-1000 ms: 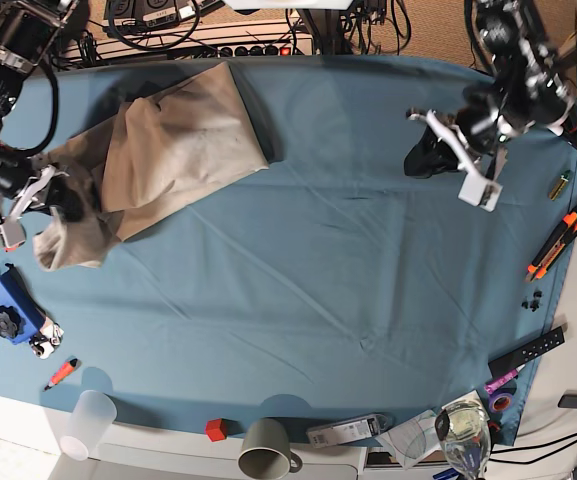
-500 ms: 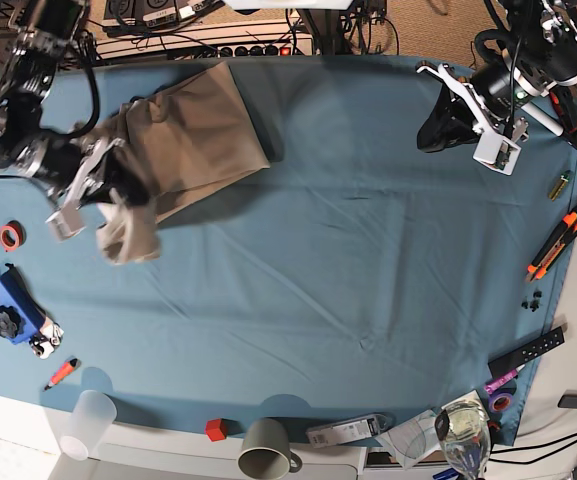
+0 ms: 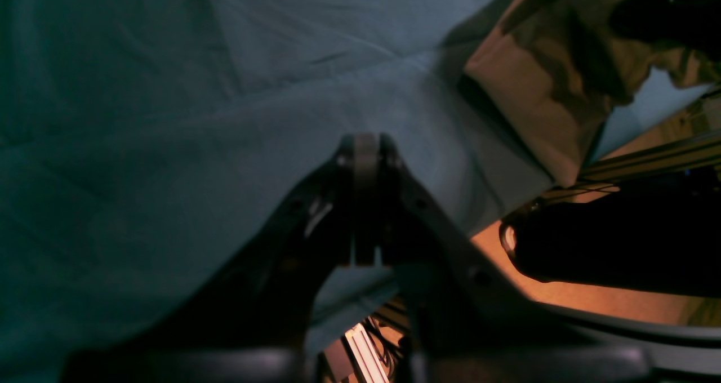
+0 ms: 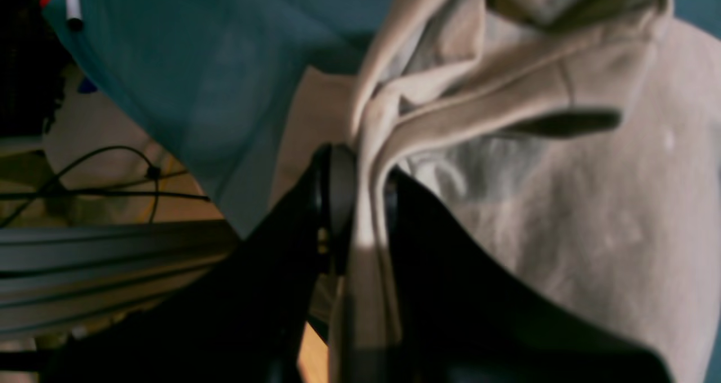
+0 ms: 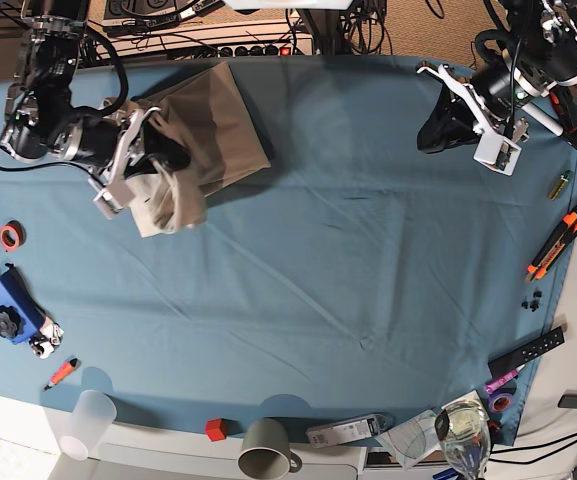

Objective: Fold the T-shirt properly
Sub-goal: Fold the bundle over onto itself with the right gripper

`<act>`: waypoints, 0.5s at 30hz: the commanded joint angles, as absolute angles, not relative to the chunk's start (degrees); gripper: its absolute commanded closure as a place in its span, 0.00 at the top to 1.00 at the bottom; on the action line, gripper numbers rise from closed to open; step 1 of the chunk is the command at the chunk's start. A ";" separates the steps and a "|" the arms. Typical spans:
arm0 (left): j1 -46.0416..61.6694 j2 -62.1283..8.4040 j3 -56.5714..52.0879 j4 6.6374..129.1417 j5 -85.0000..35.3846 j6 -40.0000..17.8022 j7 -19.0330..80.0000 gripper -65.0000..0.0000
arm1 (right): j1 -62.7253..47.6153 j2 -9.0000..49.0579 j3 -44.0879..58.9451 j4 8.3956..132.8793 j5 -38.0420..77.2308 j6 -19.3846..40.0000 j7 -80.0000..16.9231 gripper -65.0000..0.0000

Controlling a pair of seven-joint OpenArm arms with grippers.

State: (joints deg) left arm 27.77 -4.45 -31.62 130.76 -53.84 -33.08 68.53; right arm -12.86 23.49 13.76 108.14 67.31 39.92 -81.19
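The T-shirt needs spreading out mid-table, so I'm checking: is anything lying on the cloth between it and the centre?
Nothing visible. The right pincer holds the T-shirt bunched; the blue cloth toward the centre is bare, clutter only along its edges.

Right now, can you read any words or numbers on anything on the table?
No text can be read in any view.
T-shirt: plain beige, no print.
Teal tablecloth: plain.
Blue box: no readable label.
Flat packet by the grey mug: may carry a label, too small to read.
Black bar at the cloth's edge: any markings too small to read.
Orange markers: too small to tell.
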 commanded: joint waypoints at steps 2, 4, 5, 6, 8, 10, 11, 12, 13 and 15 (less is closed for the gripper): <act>27.94 -4.62 -31.79 131.74 -55.07 -33.34 67.09 0.00 | -12.40 24.29 12.73 109.14 67.88 40.00 -80.00 0.00; 27.94 -4.62 -31.79 131.74 -55.09 -33.34 67.09 0.00 | -12.40 24.29 12.01 109.14 67.90 40.00 -80.00 0.07; 27.94 -4.62 -31.79 131.74 -55.07 -33.34 67.09 0.00 | -12.40 24.29 11.99 109.14 67.90 40.00 -80.00 0.15; 27.94 -4.62 -31.79 131.74 -55.07 -33.34 67.09 0.00 | -12.40 24.29 11.99 109.14 67.90 40.00 -80.00 0.22; 27.97 -4.62 -31.79 131.74 -55.07 -33.34 67.09 0.00 | -12.40 24.34 11.99 109.14 67.90 40.00 -80.00 0.29; 27.94 -4.62 -31.79 131.74 -55.07 -33.34 67.07 0.00 | -12.36 24.49 12.01 109.16 68.66 40.00 -80.00 0.29; 27.94 -4.62 -31.79 131.74 -55.07 -33.34 67.07 0.00 | -12.38 24.64 12.05 109.32 70.65 40.00 -80.00 0.29; 27.94 -4.62 -31.77 131.74 -55.07 -33.34 67.09 0.00 | -12.36 24.77 12.10 109.86 73.23 40.00 -80.00 0.29; 27.97 -4.60 -31.73 131.74 -55.07 -33.36 67.09 0.00 | -12.36 24.75 12.12 110.80 75.00 40.00 -80.00 0.29; 27.97 -4.60 -31.68 131.74 -55.07 -33.89 67.09 0.00 | -12.36 24.75 12.12 113.38 75.18 40.00 -80.00 0.29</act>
State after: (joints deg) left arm 27.77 -4.43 -31.57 130.76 -53.84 -33.54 68.53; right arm -12.86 23.83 11.73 112.64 73.69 39.90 -80.99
